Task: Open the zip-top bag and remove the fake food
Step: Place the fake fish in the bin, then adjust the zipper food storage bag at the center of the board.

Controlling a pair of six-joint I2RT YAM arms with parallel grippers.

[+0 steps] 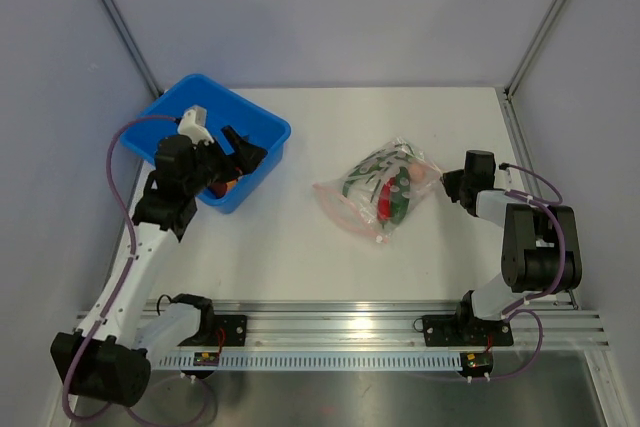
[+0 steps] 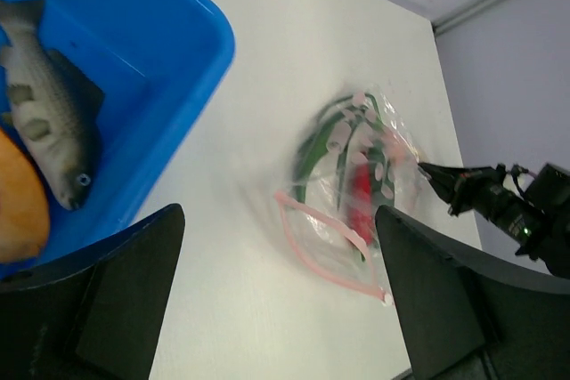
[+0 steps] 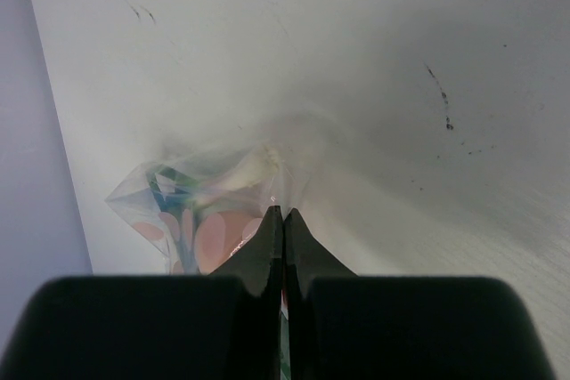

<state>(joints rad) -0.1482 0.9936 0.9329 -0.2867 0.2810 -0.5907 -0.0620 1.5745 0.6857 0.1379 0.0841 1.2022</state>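
Two right gripper (image 3: 283, 218) fingers are pressed together on a fold of the zip-top bag (image 1: 378, 190), whose clear, crinkly plastic bunches just ahead of their tips. The pouch lies on the white table (image 1: 300, 247), its pinkish zip strip (image 2: 319, 220) on the side away from those fingers, looping slack. The film shows fake food (image 1: 392, 197) inside: a red piece (image 2: 360, 200), green shapes (image 2: 312, 147) and a pale pink ball (image 1: 406, 175). Left gripper (image 1: 236, 152) fingers are spread wide above the blue bin (image 1: 220, 107), well apart from the bag, with a grey fish (image 2: 49, 113) and an orange piece (image 2: 16, 206) lying in the bin beside one finger. A broad stretch of tabletop separates the bin's rim from the zip strip. The table's right edge runs close behind the right wrist.
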